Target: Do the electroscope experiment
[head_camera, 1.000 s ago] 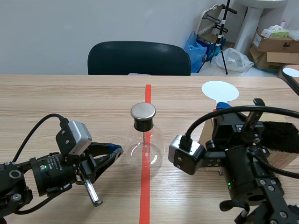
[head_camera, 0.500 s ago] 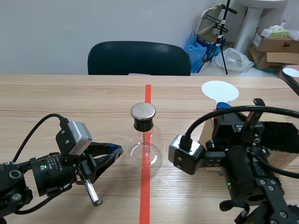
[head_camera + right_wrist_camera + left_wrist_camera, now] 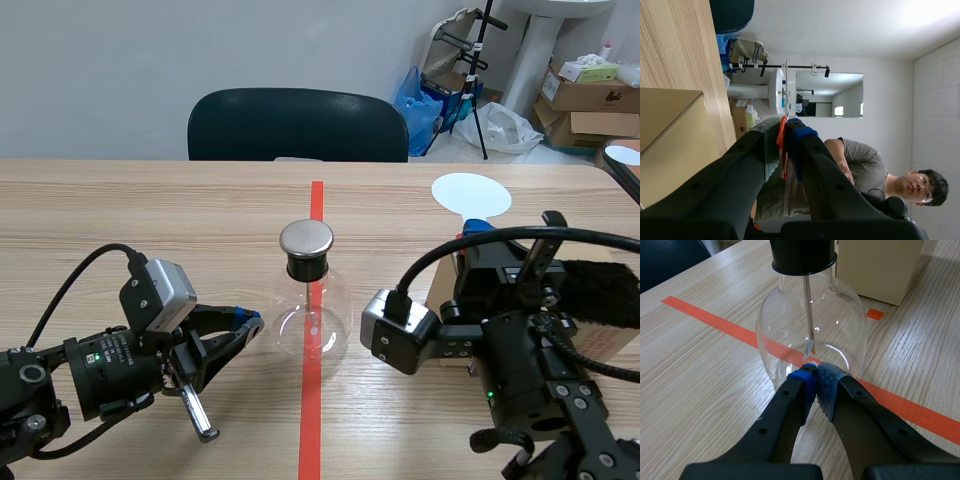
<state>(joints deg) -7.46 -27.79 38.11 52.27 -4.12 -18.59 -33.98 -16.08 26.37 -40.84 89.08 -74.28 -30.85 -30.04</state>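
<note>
Looking past my left gripper [image 3: 815, 371], I saw its two pads pressed together on nothing, just beside the one glass electroscope [image 3: 810, 335] on the tape line [image 3: 311, 420]. My right gripper [image 3: 785, 127] pinched the orange handle of one white disc paddle [image 3: 470, 192]; one chair [image 3: 297, 125] stood beyond the table.

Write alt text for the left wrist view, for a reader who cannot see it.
The left gripper, fingers shut on nothing, points at the base of a round glass flask. The flask has a black stopper with a thin metal rod hanging inside, and stands on a wooden table; a cardboard box stands beyond.
</note>
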